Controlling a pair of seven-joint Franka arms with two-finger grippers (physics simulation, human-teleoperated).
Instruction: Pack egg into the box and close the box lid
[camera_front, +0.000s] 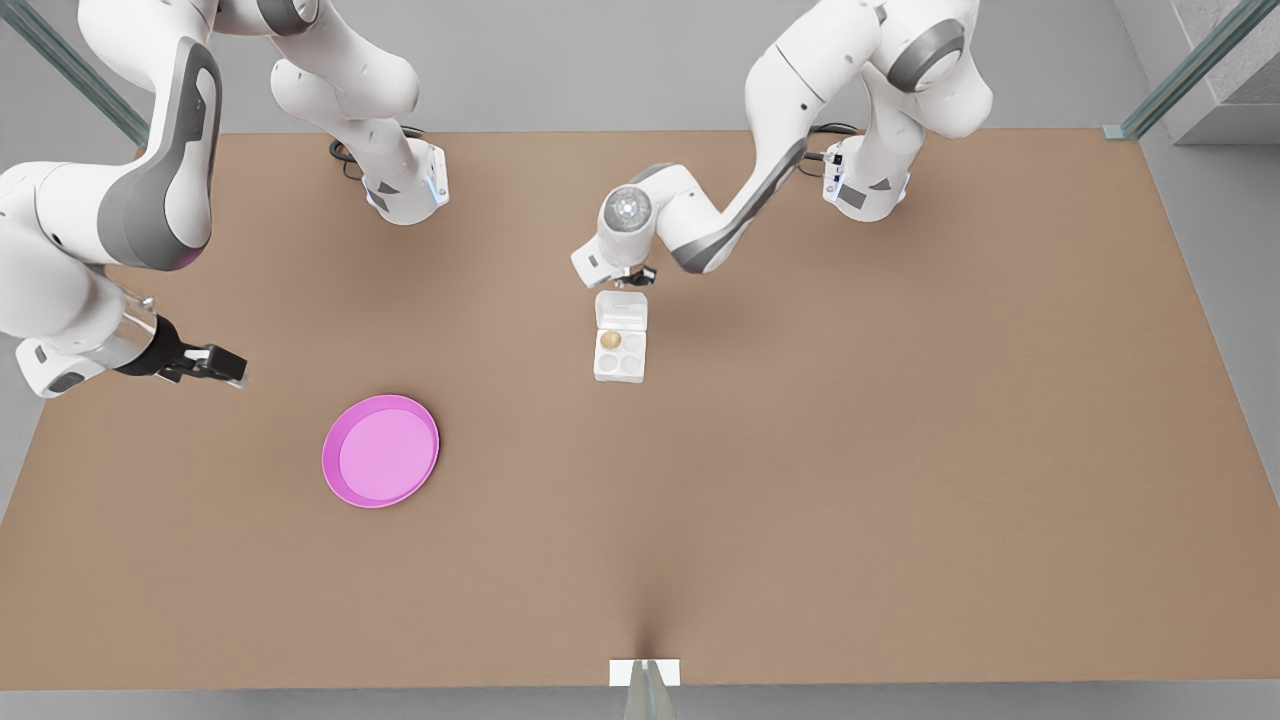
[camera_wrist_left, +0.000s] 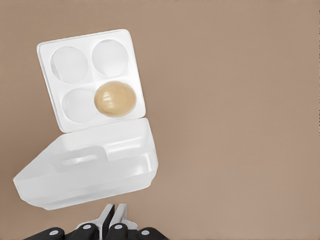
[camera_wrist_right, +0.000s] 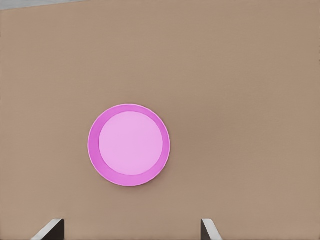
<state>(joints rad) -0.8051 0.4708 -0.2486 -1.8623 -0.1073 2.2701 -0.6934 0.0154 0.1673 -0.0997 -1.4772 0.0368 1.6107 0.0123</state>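
A broad tan-brown tabletop (camera_front: 800, 480) filled most of the front view, matte and plain, lit softly and evenly with faint blurred shadows. Around it ran a pale grey floor (camera_front: 1225, 260), seen along the far edge and down both sides. A glassy greenish metal strut (camera_front: 1185, 70) slanted into the corner at the front view's right, ending at a small foot on the table's corner, beside a grey speckled block (camera_front: 1235, 85). A matching strut (camera_front: 70, 70) slanted at the front view's left. At the near edge sat a small white bracket (camera_front: 645, 672).
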